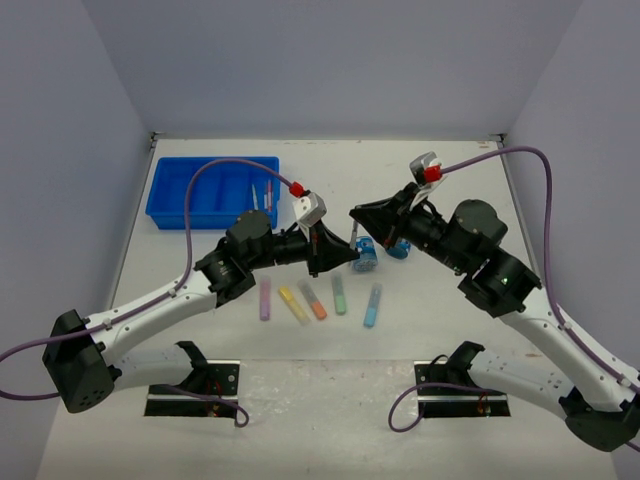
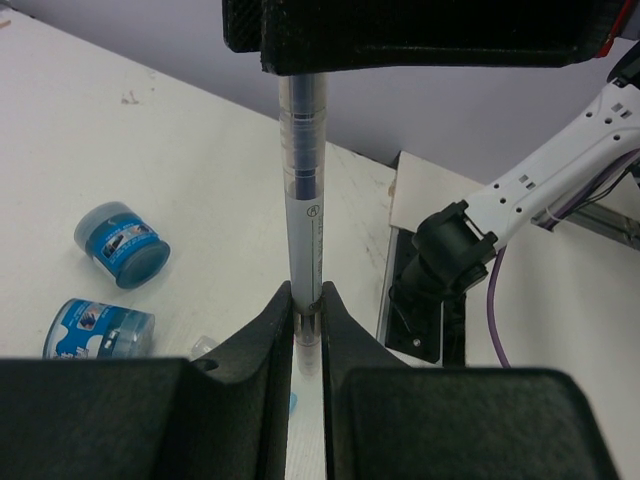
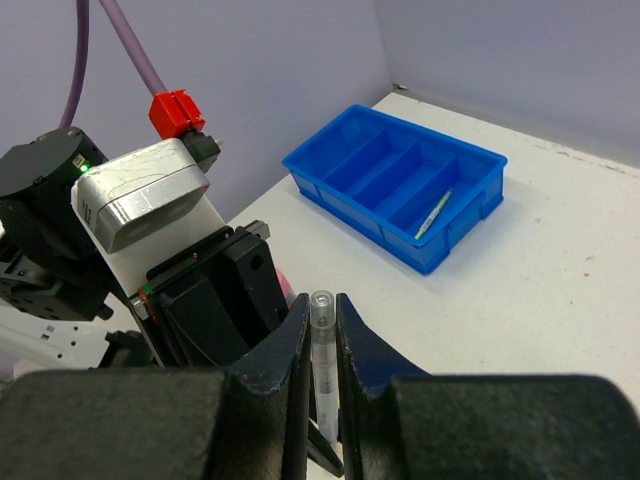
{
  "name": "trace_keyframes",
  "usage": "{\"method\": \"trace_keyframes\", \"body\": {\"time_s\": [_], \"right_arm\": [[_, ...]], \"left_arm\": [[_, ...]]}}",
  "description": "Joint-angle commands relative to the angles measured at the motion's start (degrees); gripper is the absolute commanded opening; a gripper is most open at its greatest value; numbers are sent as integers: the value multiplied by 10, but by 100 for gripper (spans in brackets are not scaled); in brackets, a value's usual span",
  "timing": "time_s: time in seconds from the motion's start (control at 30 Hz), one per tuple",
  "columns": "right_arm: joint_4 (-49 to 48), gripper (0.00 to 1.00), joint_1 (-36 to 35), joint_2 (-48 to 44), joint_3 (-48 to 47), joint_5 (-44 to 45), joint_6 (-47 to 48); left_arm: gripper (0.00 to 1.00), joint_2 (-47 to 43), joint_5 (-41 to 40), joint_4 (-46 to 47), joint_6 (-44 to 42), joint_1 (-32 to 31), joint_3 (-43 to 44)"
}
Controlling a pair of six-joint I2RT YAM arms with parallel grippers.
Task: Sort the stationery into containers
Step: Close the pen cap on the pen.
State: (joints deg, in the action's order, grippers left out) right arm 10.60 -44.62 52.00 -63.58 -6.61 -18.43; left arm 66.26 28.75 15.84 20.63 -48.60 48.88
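A thin clear pen (image 2: 303, 200) is held at both ends. My left gripper (image 2: 307, 300) is shut on its lower end, and my right gripper (image 3: 320, 310) is shut on its capped end (image 3: 322, 335). In the top view the left gripper (image 1: 345, 252) and right gripper (image 1: 358, 216) meet above the table's middle, with the pen (image 1: 354, 236) between them. Five marker sticks lie in a row: purple (image 1: 265, 299), yellow (image 1: 293, 304), orange (image 1: 312, 300), green (image 1: 340, 295), blue (image 1: 372, 304). Two round blue tubs (image 1: 366, 260) (image 1: 398, 247) lie under the grippers. The blue tray (image 1: 212, 190) holds thin pens (image 1: 262, 195).
The tray (image 3: 400, 180) stands at the far left near the wall, pens at its right end. The tubs (image 2: 122, 243) (image 2: 98, 328) lie on their sides. A pink piece (image 3: 283, 286) shows behind the left gripper's body. Two black mounting plates (image 1: 195, 385) (image 1: 465, 385) are at the near edge.
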Motion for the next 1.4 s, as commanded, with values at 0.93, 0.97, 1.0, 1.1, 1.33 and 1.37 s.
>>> {"method": "trace_keyframes", "body": {"time_s": [0.93,0.97,1.0,1.1,1.33,1.37], "right_arm": [[-119,0,-10,38,229,-11,-52],[-115,0,-10,42,229,-15,-52],[-110,0,-11,47,229,-18,-52],[-98,0,-10,53,233,-38,-58],[-32,0,-10,78,201,-91,-65],[-20,0,-10,85,191,-94,-66]], "left_arm": [[0,-47,-108,11,-81,16,119],[0,-50,-114,8,-87,18,120],[0,-53,-120,6,-94,20,122],[0,-66,-117,11,-125,23,120],[0,-89,-93,43,-180,29,98],[0,-90,-85,45,-185,29,95]]}}
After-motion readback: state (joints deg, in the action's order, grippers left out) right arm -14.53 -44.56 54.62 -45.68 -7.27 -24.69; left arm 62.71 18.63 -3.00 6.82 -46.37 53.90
